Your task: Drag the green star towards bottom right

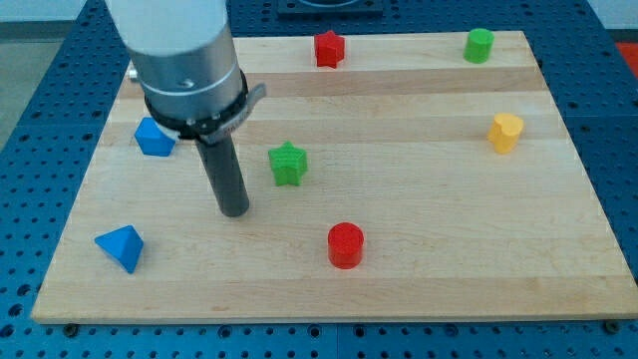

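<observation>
While the wooden desk (pixel 419 269) filled most of the camera view, a blue perforated surface (pixel 30 60) showed around its edges. Next in size was the arm's grey cylindrical body (pixel 179 50), which came in from the view's top left and narrowed into a straight dark rod. My tip (pixel 234 211) rested on the desk, left of the board's middle. The arm carried no end effector with jaws, so nothing about spreading or pinching could be told; the rod simply ended in that blunt tip.

Among the blocks, the blue pyramid-like block (pixel 122 246) sat near the desk's bottom left corner, well apart from everything else. A second blue block (pixel 154 138), angular in shape, lay at the left edge, partly behind the arm's collar. The red cylinder (pixel 346 244) stood toward the view's bottom, right of my tip and below the green star.

The green star (pixel 288 164) lay left of the board's centre, just to the right of the rod's shaft and a little above the level of my tip. A narrow strip of bare wood showed between star and rod, so they were near but not touching.

The yellow block (pixel 505 132), heart-shaped, sat by the right edge. A red star (pixel 329 48) lay at the top edge near the middle, and a green cylinder (pixel 479 45) stood near the top right corner.
</observation>
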You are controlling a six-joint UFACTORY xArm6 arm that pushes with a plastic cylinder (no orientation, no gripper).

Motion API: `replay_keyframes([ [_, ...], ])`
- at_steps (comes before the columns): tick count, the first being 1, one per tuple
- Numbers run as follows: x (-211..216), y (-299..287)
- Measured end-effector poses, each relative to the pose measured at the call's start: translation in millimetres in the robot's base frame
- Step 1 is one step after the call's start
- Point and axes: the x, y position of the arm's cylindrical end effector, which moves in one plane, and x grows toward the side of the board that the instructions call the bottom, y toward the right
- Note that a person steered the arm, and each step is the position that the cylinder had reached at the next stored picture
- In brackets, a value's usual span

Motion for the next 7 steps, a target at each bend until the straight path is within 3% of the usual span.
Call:
replay_keyframes([
  [2, -47, 3],
  [7, -46, 122],
])
